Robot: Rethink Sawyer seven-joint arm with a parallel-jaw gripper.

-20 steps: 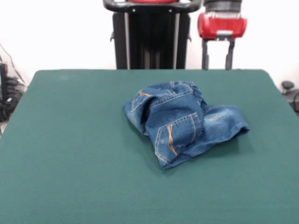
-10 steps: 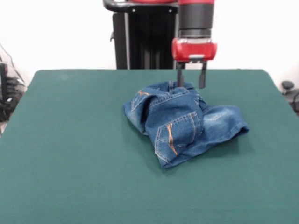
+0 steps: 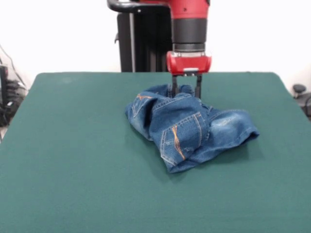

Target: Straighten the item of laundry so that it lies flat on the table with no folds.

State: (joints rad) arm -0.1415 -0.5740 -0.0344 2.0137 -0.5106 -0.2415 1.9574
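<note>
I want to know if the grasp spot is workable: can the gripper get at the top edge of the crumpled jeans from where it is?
Probably yes. The gripper hangs straight over the far top edge of the jeans, its fingers apart and down at the denim, with nothing between them and the cloth.

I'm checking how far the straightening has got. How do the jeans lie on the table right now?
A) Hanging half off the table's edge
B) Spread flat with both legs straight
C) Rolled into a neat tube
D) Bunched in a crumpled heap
D: the jeans sit in a folded, rumpled heap mid-table, with the gripper at their far edge.
</note>
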